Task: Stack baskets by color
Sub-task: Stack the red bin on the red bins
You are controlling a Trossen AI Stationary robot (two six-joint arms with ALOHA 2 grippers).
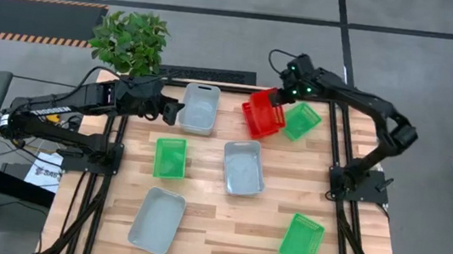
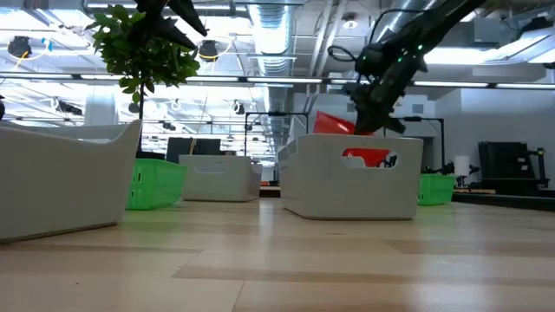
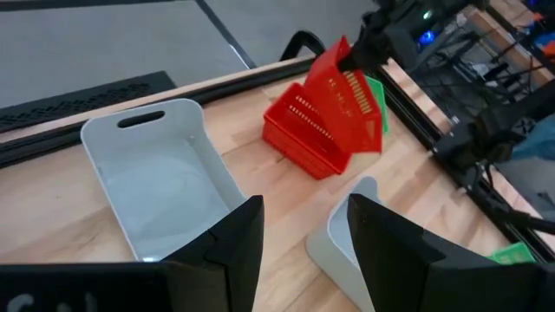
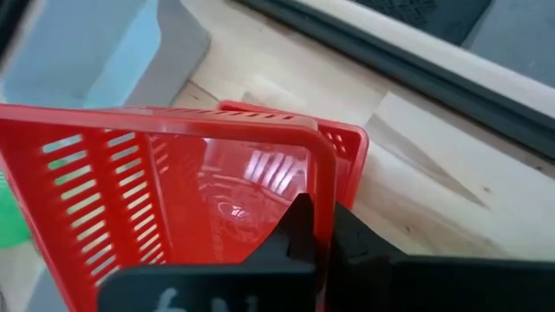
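Note:
My right gripper point(image 1: 279, 99) is shut on a red basket point(image 1: 264, 112) at the table's far right. That basket tilts steeply over another red basket point(image 3: 299, 134), which stands on the table. A green basket point(image 1: 302, 120) lies just right of them. My left gripper point(image 1: 172, 112) hovers open and holds nothing, next to the far grey basket point(image 1: 200, 107). Also flat on the table are a second green basket point(image 1: 169, 157), a third point(image 1: 301, 238), a middle grey basket point(image 1: 243, 167) and a near grey one point(image 1: 156, 219). My right gripper pinches the rim of the red basket's raised end wall point(image 4: 323, 182), one finger inside the basket and one outside. The fingers slant down from the far right. The basket hangs tilted, its lower end down at the red basket point(image 4: 347, 143) beneath; whether the two touch I cannot tell.
A potted plant point(image 1: 129, 39) stands beyond the far left corner. Bare wood shows along the near edge between the near grey basket and the near green one. Black frame rails run along both sides of the table.

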